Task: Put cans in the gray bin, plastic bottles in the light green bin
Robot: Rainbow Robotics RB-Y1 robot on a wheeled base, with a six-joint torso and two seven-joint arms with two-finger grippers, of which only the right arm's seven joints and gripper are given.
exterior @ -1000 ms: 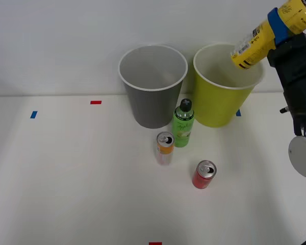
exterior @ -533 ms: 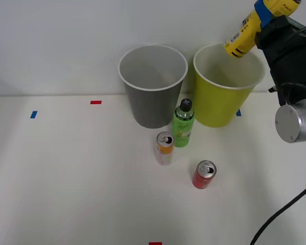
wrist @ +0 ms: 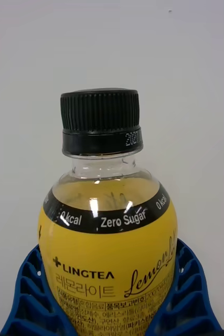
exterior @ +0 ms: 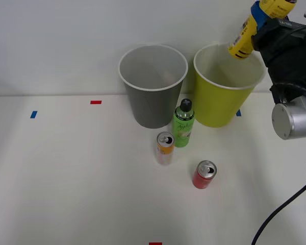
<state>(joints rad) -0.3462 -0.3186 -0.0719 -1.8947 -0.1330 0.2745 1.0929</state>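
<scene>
My right gripper (exterior: 260,13) is shut on the yellow plastic bottle (exterior: 255,23), which hangs tilted above the far right rim of the light green bin (exterior: 225,94). In the right wrist view the yellow bottle (wrist: 109,241) with its black cap sits between the blue ribbed fingers (wrist: 30,294). The gray bin (exterior: 152,94) stands left of the lime one. A green bottle (exterior: 183,125) stands upright in front of the gap between the bins. The white-and-orange can (exterior: 164,148) and the red can (exterior: 204,174) stand on the table nearer to me.
The white table (exterior: 66,178) carries small tape marks: red (exterior: 95,102), blue (exterior: 33,114) and red at the front edge (exterior: 155,243). A white wall rises behind the bins. A black cable (exterior: 280,214) hangs at the right.
The arm has swung left, carrying the yellow bottle at about the same height above the lime bin's right rim, and it now hangs steeper.
</scene>
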